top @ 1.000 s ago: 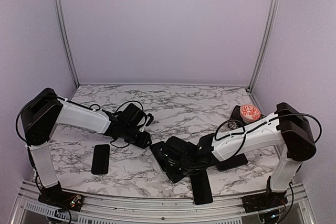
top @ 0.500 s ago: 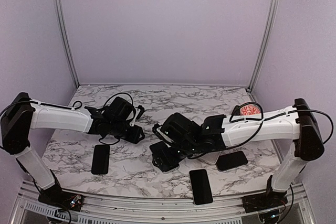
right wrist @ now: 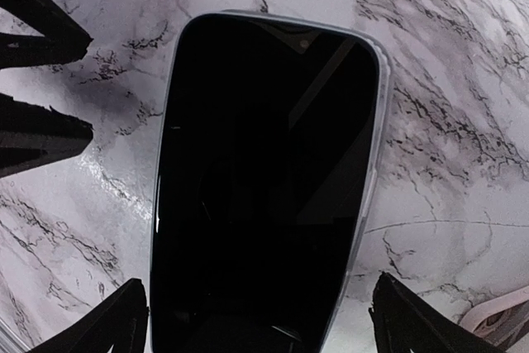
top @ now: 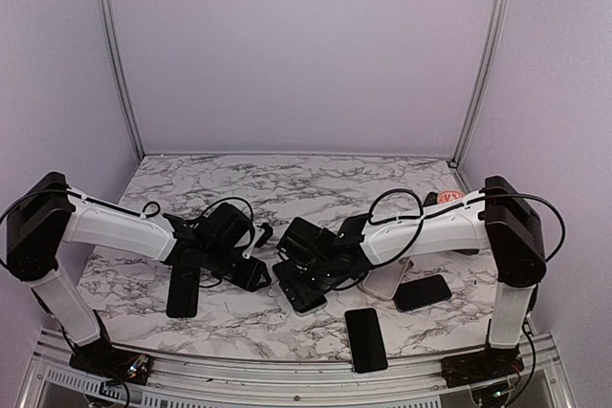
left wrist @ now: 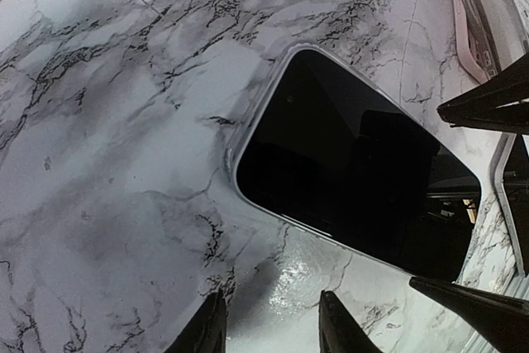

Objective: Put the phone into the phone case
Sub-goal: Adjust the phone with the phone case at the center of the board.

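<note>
A black phone [top: 304, 296] lies face up on the marble, a clear phone case [right wrist: 369, 163] showing as a thin rim round it. My right gripper [top: 298, 279] hangs over the phone's lower end, open, and its fingertips [right wrist: 413, 324] stand outside the phone's [right wrist: 264, 171] two long sides. My left gripper [top: 256, 274] is just left of the phone, low over the table. It is open by a narrow gap, with only bare marble between its fingertips [left wrist: 208, 332]. In the left wrist view the phone [left wrist: 355, 179] lies just beyond those fingertips.
Three other dark phones lie flat: one [top: 184, 290] at the left, one [top: 366, 339] near the front edge, one [top: 423, 291] at the right. A pale empty case [top: 385, 281] sits by the right arm. A red and white round object [top: 456, 200] is at the back right.
My right gripper has opened and shifted slightly back over the cased phone. My left gripper has come a little toward the front, close to the phone's left side.
</note>
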`<state>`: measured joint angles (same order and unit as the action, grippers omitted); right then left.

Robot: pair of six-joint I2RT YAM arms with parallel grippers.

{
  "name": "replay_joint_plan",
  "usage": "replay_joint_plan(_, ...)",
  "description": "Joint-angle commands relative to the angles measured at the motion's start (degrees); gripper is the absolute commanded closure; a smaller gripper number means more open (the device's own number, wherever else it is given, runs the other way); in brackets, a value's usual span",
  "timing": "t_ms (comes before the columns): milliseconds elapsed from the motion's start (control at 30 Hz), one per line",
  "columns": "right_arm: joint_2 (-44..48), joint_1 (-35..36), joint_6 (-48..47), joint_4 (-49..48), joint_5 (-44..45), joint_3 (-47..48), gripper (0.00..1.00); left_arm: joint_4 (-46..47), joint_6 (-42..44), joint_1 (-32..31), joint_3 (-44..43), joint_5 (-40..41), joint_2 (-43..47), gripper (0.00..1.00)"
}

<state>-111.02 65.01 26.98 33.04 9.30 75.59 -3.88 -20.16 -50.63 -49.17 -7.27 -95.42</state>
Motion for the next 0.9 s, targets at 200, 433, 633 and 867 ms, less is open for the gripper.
replay_joint_plan(200,-2.1,-1.1,1.2,-3.2,2.0,-0.9,0.22,2.4,-0.5,-1.0,-2.4,-1.6,-5.0,0.63)
replay_joint_plan(433,-3.2,-1.3,1.4,-5.7,2.7,-2.8,0.36,2.6,-0.4,-1.4,-2.9,-2.1,-6.3,0.63)
replay_joint_plan(633,-4.3,-1.4,1.5,-5.6,2.4,-3.3,0.40,2.6,-0.5,-1.7,-2.8,-2.0,-6.4,0.63)
replay_joint_plan(867,0.1,-1.6,-0.5,-2.1,4.9,-1.1,0.33,3.0,0.0,-1.7,-4.3,-1.7,-8.1,0.62)
